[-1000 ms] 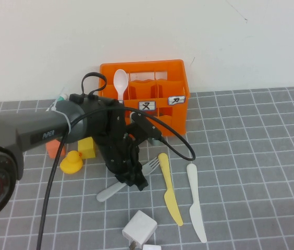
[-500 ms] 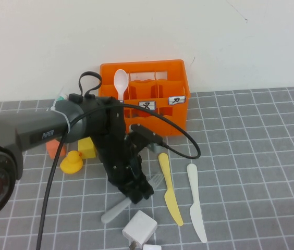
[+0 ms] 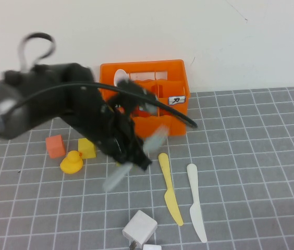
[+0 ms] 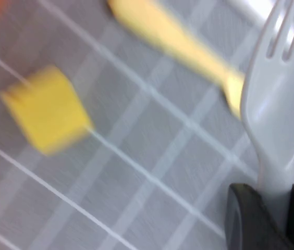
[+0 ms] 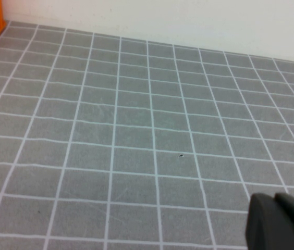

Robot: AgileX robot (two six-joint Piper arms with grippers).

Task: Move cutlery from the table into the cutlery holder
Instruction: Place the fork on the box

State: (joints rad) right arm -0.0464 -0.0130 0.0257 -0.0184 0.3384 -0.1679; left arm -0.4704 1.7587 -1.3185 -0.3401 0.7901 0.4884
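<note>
The left gripper (image 3: 131, 156) is hanging over the table (image 3: 251, 156), in front of the cutlery holder (image 3: 175, 70), and its fingers (image 4: 251, 219) are closed on the handle of the grey-green fork (image 3: 136, 156). The fork is off the table and tilted, with its tines pointing up toward the crate and its handle end pointing down to the near side. In the left wrist view the fork (image 4: 277, 104) is standing out from between the dark fingers, tines away from the gripper.

The pale pink-white spoon (image 3: 120, 76) is standing in the left compartment at the back of the cutlery holder, bowl upward, partly hidden behind the arm. The pale yellow knife (image 3: 170, 188) and the white knife (image 3: 195, 200) are lying on the table just beside each other, near the front of the crate, to the right of the gripper.

A small orange cube (image 3: 55, 146), a yellow block (image 3: 87, 148) and a yellow duck (image 3: 71, 162) are resting on the table left of the gripper. A white box (image 3: 140, 228) is lying at the near edge.

The right gripper (image 5: 282, 224) is showing only in its own wrist view, over bare grid well apart from the cutlery, and its jaws are closed with nothing between them.
</note>
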